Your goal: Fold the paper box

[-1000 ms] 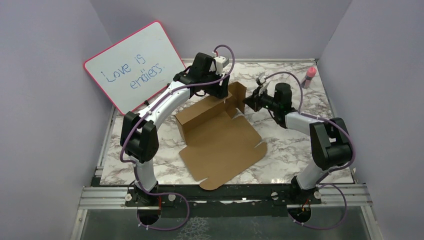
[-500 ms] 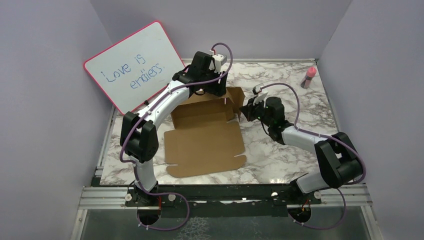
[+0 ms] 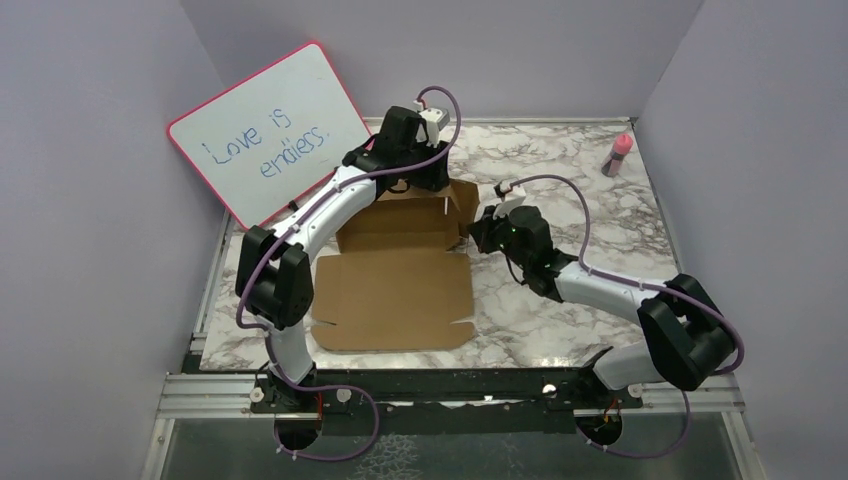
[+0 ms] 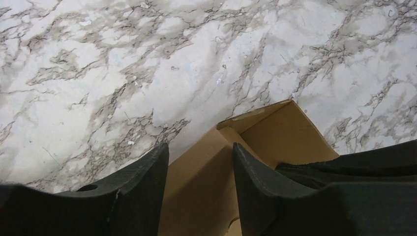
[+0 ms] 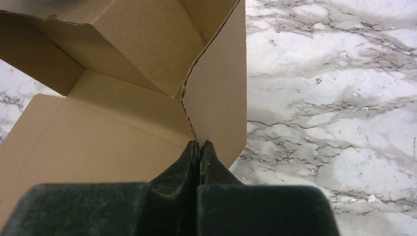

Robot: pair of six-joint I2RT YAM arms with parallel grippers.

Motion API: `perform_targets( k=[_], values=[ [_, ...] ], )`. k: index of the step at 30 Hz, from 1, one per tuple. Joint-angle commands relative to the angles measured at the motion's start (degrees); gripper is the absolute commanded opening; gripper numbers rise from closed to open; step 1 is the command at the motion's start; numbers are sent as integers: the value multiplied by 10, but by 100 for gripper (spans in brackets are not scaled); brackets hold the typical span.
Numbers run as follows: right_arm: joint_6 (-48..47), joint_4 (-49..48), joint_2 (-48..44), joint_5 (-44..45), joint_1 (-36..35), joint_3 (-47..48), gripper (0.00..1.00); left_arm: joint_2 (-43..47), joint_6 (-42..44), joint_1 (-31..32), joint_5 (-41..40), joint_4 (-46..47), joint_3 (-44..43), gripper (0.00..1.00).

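The paper box (image 3: 395,295) is a brown cardboard sheet lying on the marble table, its wide panel flat toward me and its back wall and right side flap raised. My left gripper (image 3: 428,188) hangs over the back wall's right end. In the left wrist view its jaws are open (image 4: 199,150) and straddle the top edge of the cardboard wall (image 4: 206,191). My right gripper (image 3: 474,232) is at the box's right side. In the right wrist view it is shut (image 5: 199,143) on the edge of the upright side flap (image 5: 219,98).
A pink-framed whiteboard (image 3: 265,130) leans against the left wall, close behind the left arm. A small pink-capped bottle (image 3: 619,152) stands at the far right of the table. Purple walls enclose the table on three sides.
The box has swung from a diagonal lie to square with the table's front edge and shifted left. My right gripper moved left and nearer with the flap. My left gripper stayed over the back wall.
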State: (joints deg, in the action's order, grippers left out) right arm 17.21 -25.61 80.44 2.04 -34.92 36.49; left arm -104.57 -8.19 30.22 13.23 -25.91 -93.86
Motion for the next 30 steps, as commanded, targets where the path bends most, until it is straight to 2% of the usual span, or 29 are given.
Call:
perform_targets(
  k=[1,6,11,16,20,23,30],
  values=[
    [66,19,3,20,-37,23,1,4,-19,5,-5,-38,45,50],
    [88,12,31,48,-66,51,1,21,-35,7,2,-22,75,46],
    [43,8,43,83,-67,64,1,57,-26,2,-36,-27,77,48],
    [-18,-14,25,81,-67,45,1,120,-2,-22,-79,-51,41,62],
    [-72,-55,36,85,-67,40,1,157,25,-37,-97,-81,24,76],
    [-118,-113,57,91,-65,43,1,178,43,-50,-97,-102,33,84],
    [-196,-213,128,9,-37,83,1,211,104,-62,-87,-121,85,99]
  ],
)
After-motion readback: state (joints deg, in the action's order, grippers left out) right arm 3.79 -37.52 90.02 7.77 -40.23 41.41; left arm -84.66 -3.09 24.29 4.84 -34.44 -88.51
